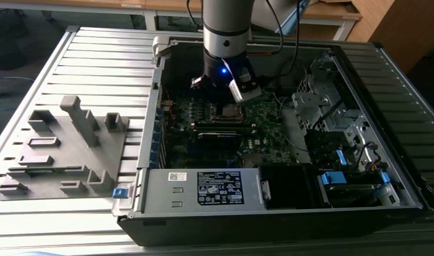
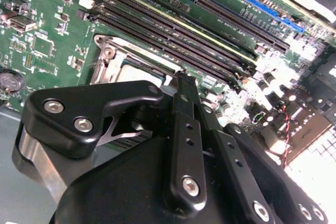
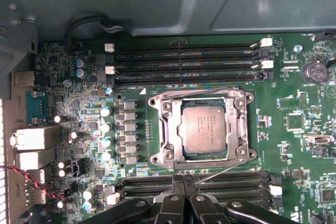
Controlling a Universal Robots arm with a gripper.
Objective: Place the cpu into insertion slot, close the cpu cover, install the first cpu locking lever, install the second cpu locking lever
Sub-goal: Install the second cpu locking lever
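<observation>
The cpu (image 3: pixel 203 129), a dull silver square, lies in the insertion slot (image 3: pixel 155 129) on the green motherboard. The silver cpu cover (image 3: pixel 170 129) lies flat around it. One thin wire locking lever (image 3: pixel 199 92) runs along the socket's side by the memory slots. The other locking lever (image 3: pixel 218 171) slants up off the opposite side, and its free end meets my fingertips. My gripper (image 3: pixel 186 187) is shut, the black fingers (image 2: pixel 184 108) pressed together just beside the socket (image 2: pixel 113 56). In the exterior view the gripper (image 1: pixel 227 101) hangs right over the socket (image 1: pixel 229 112) inside the case.
Long black memory slots (image 3: pixel 184 64) flank the socket on two sides. The open computer case (image 1: pixel 202 189) has metal walls all round, with drive bays and blue clips (image 1: pixel 334 178) at the exterior view's right. A grey parts fixture (image 1: pixel 60 149) sits outside at the exterior view's left.
</observation>
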